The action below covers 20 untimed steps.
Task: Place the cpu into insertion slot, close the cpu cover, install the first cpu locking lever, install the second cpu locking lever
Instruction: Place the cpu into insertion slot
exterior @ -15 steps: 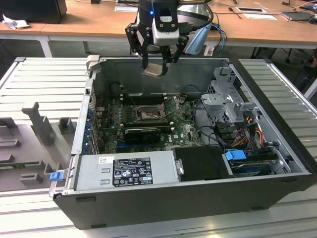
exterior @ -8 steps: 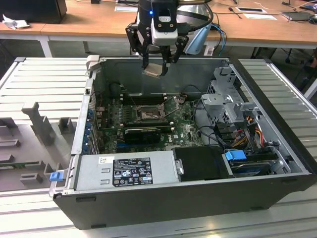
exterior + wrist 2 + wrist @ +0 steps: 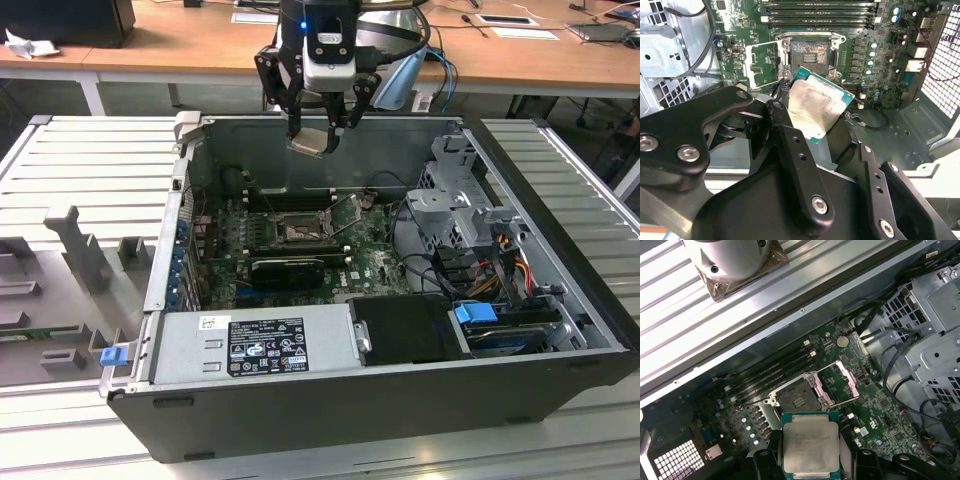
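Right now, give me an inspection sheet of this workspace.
Surface: ribbed metal table, bearing an open computer case.
Job's things: chip held above the motherboard; socket empty; cover swung open beside it.
Clutter: grey moulded tray on the exterior view's left.
Gripper: gripper shut on the chip, high over the case.
Cables: coloured wires by the drive cage.
Surroundings: wooden desks behind the table.

In the second wrist view one corner of the cpu [image 3: 816,107] is hidden by the jaws. In the first wrist view the jaws are cut off by the picture's edge. In the exterior view the insertion slot [image 3: 297,233] is shown too small for its contacts to be told
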Motion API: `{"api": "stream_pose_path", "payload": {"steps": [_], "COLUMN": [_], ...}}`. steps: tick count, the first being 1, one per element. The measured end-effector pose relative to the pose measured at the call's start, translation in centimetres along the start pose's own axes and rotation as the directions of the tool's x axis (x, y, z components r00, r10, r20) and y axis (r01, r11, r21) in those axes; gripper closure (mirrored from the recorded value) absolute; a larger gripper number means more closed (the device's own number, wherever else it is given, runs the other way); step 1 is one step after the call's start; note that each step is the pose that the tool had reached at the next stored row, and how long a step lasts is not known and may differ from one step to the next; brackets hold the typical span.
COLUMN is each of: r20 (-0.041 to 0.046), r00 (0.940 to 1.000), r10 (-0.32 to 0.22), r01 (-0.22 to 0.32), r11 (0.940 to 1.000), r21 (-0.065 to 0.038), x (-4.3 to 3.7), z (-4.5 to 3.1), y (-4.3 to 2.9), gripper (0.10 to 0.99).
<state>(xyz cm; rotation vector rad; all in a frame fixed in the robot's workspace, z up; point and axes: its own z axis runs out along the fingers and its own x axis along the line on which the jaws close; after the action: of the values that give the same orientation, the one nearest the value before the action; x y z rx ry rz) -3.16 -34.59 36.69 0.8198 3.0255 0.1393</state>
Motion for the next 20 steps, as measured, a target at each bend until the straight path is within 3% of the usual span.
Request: {"api": "stream_pose_path", "payload": {"steps": [13,20], "r20": [0.0053,0.0111], "r00": [0.9981,0.9942], "r10": [0.061,0.107], "r01": [-0.061,-0.107], "r11": [0.9981,0.9943], "r21": [-0.001,0.0], "x": [0.0,0.0], "z": [0.02,0.05], "y": [0.0,0.0], "gripper": [0.545,0.545]}}
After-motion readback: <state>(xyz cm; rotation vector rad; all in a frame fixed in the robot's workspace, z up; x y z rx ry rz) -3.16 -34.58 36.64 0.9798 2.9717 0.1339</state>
